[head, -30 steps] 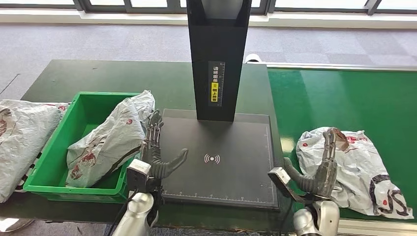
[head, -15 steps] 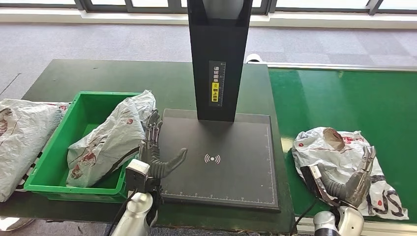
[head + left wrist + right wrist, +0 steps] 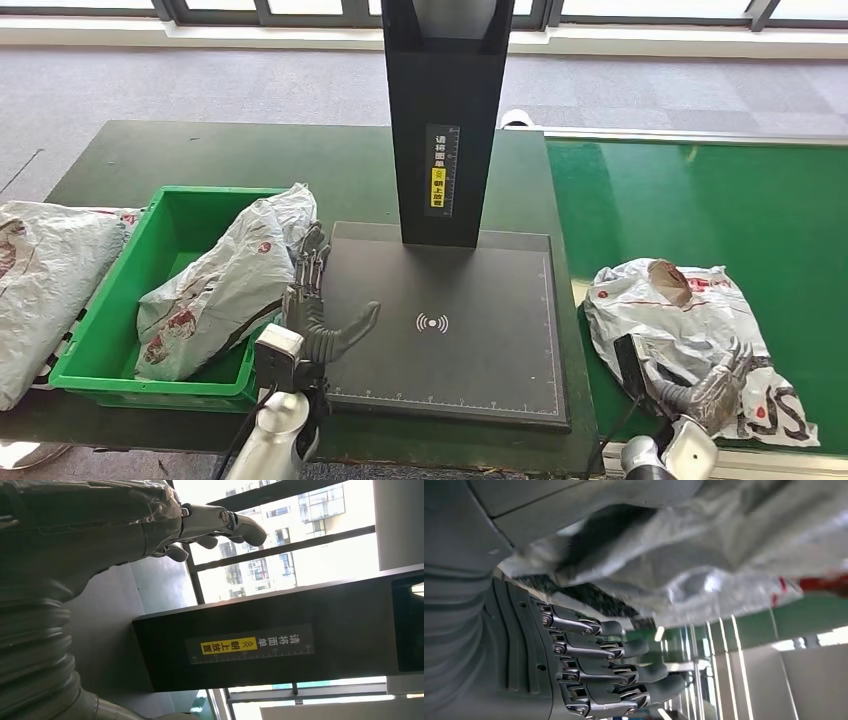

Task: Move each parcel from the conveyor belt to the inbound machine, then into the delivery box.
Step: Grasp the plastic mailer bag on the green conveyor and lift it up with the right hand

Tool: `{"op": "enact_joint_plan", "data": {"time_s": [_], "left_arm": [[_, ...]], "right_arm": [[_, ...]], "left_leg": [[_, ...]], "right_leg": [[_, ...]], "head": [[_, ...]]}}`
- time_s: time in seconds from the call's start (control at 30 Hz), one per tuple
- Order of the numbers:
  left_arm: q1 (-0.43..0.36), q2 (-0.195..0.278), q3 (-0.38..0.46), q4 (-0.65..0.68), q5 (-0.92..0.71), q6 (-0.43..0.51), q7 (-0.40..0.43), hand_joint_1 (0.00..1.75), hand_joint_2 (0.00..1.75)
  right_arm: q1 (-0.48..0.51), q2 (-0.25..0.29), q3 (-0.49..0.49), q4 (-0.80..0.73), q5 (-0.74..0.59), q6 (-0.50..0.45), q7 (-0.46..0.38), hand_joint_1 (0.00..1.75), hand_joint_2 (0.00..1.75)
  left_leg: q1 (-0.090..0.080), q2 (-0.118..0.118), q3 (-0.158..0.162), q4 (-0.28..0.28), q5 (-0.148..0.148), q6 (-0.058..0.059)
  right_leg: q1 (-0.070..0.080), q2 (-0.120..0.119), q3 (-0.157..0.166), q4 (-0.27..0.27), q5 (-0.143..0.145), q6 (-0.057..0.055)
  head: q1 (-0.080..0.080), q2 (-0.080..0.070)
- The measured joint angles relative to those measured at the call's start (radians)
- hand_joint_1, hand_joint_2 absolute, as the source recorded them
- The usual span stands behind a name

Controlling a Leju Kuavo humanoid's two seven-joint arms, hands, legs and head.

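A white plastic parcel (image 3: pixel 680 315) with red print lies on the green conveyor belt (image 3: pixel 700 200); up close in the right wrist view, the parcel (image 3: pixel 704 555) lies against my hand. My right hand (image 3: pixel 705 385) sits low at the parcel's near edge, fingers spread and touching the bag; those fingers (image 3: pixel 599 670) are straight and hold nothing. My left hand (image 3: pixel 315 305) stands open at the left edge of the inbound machine's black platform (image 3: pixel 470 300), thumb out over it. Another parcel (image 3: pixel 225 285) leans in the green delivery box (image 3: pixel 110 340).
The machine's black tower (image 3: pixel 445 120) rises behind the platform and also stands in front of my left hand (image 3: pixel 200 525) as a dark tower (image 3: pixel 260 645). A third parcel (image 3: pixel 45 280) lies on the table left of the box. The belt's far part is bare.
My right hand has dropped from the parcel's left side to its near edge, moving right and down. The parcel has shifted slightly left. My left hand has stayed put.
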Motion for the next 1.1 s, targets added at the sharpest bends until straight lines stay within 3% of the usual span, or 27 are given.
{"op": "enact_joint_plan", "data": {"time_s": [0.33,0.37,0.47,0.5,1.1], "left_arm": [[0.010,0.000,0.012,-0.021,0.000,-0.012,0.000,0.00,1.75],[0.010,0.000,0.013,-0.021,0.000,-0.014,0.000,0.00,1.75],[0.011,0.000,0.015,-0.022,-0.001,-0.015,0.000,0.00,1.75],[0.011,0.000,0.015,-0.023,-0.001,-0.015,0.000,0.00,1.75],[0.015,0.000,0.026,-0.025,-0.020,-0.031,0.000,0.00,1.75]], "right_arm": [[-0.006,-0.043,0.059,0.137,0.001,0.056,0.079,0.03,1.75],[-0.006,-0.045,0.062,0.141,0.001,0.061,0.083,0.15,1.75],[-0.006,-0.048,0.068,0.149,0.001,0.072,0.088,1.43,1.75],[-0.006,-0.049,0.068,0.152,0.001,0.073,0.089,1.75,1.75],[-0.003,-0.058,0.106,0.160,-0.010,0.088,0.103,1.75,1.75]], "left_leg": [[0.000,0.000,0.000,0.000,0.000,0.000],[0.000,0.000,0.000,0.000,0.000,0.000],[0.000,0.000,0.000,0.000,0.000,0.000],[0.000,0.000,0.000,0.000,0.000,0.000],[0.000,0.000,0.000,0.000,0.000,0.000]], "right_leg": [[0.000,0.000,0.000,0.000,0.000,0.000],[0.000,0.000,0.000,0.000,0.000,0.000],[0.000,0.000,0.000,0.000,0.000,0.000],[0.000,0.000,0.000,0.000,0.000,0.000],[0.000,0.000,0.000,0.000,0.000,0.000]], "head": [[0.000,0.000],[0.000,0.000],[0.000,0.000],[0.000,0.000],[0.000,0.000]]}}
